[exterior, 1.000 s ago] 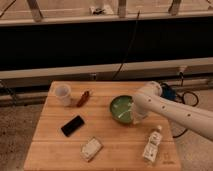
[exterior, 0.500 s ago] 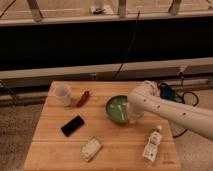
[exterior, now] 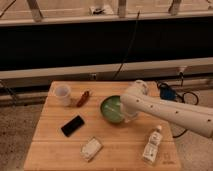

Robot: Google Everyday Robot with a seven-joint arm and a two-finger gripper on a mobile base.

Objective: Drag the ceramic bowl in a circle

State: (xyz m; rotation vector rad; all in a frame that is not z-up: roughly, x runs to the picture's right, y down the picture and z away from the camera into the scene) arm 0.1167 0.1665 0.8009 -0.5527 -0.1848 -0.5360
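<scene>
Wooden counter (exterior: 120,150) seen from above and in front, with a dark wall and a pale ledge behind. The white arm (exterior: 170,112) enters from the lower right, where the frame edge cuts it off, and bends down at its wrist over the ceramic bowl (exterior: 111,109). The hand (exterior: 129,115) sits at the bowl's right rim, almost wholly hidden behind the arm's last link; whether it is clenched on the rim or pressed inside it cannot be told. The arm also covers the bowl's right side, so only the left and middle of the glossy green interior show. The bowl stands on the counter a little right of centre.

Other items:
- A white cup (exterior: 62,94) near the back left corner.
- A small reddish-brown object (exterior: 83,98) just right of the cup, too blurred to identify.
- A black phone (exterior: 73,125) lying flat, left of centre.
- A pale packet (exterior: 91,148) towards the front edge.
- A clear bottle (exterior: 152,145) lying at front right, its label unreadable.
- A blue object (exterior: 167,93) with cables, off the counter's right back corner, indistinct.

Compared with half a second ago, the bowl and the wrist above it have shifted slightly leftward together. The cup, phone, packet and bottle lie where they were.
</scene>
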